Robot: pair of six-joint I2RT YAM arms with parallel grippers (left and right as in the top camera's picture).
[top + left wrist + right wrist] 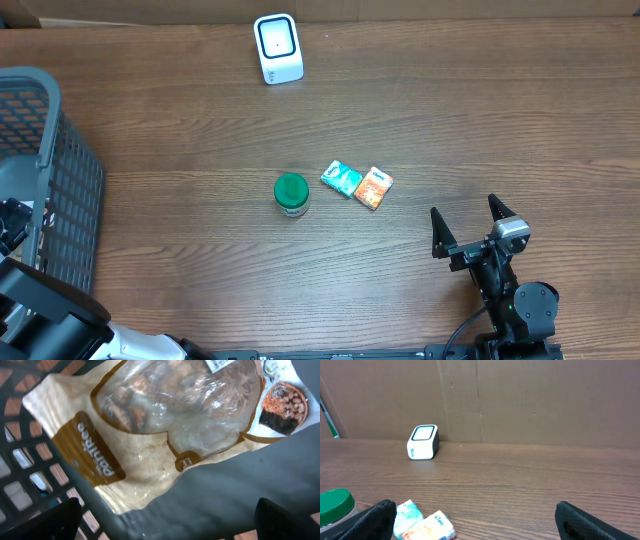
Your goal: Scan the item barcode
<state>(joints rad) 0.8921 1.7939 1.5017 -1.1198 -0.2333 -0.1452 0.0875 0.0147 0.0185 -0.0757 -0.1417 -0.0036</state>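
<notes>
The left gripper [167, 521] is hanging over the grey mesh basket [72, 185] at the far-left edge of the table [450, 120]. Its jaws are standing wide apart, with nothing between them. Just beyond its fingertips [52, 519], a tan snack bag [165, 430] with a clear window is lying flat on the basket floor, free of any grip. That probably makes it an item already dealt with. The right gripper [464, 208] is waiting near the right corner, jaws likewise spread and empty. It is facing across the table toward the white barcode scanner [277, 47], which is standing upright at the far edge with its window looking back over the work area, so an item can be presented to it from the near side. The things probably awaiting a scan are sitting mid-table, well apart from the scanner: a green-lidded jar [291, 193], then to its right a teal packet [341, 178] and an orange packet [373, 187], the two packets lying close together. No barcode is legible on any of them from here, so whichever is lifted next will likely need turning before its code faces the scanner.
</notes>
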